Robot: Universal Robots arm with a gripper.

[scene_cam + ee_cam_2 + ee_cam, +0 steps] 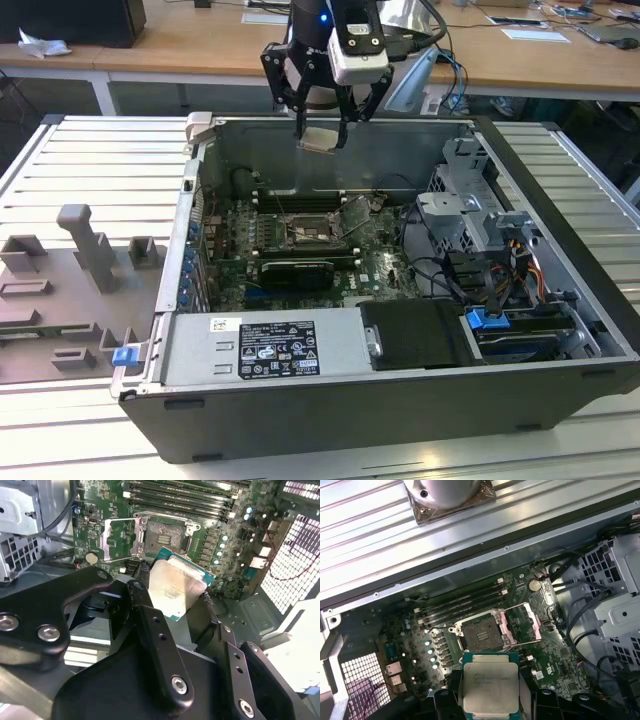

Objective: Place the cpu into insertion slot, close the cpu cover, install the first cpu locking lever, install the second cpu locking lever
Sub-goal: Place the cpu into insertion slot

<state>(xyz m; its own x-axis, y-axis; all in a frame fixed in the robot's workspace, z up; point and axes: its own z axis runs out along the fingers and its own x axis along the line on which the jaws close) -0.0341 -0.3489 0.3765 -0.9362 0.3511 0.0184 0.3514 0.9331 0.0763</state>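
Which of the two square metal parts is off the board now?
The chip, solid and silver-topped, gripped in the jaws above the open case. The cover frame, with its cut-out centre, is flipped open beside the empty socket.

- matte black linkage-type hand, top centre of the exterior view
- fingers in the second wrist view: flat black bars with rounded ends, silver socket-head screws at the pivots
- pale grey camera housing on the wrist, blue status light above it
- black cables loop off on the exterior view's right
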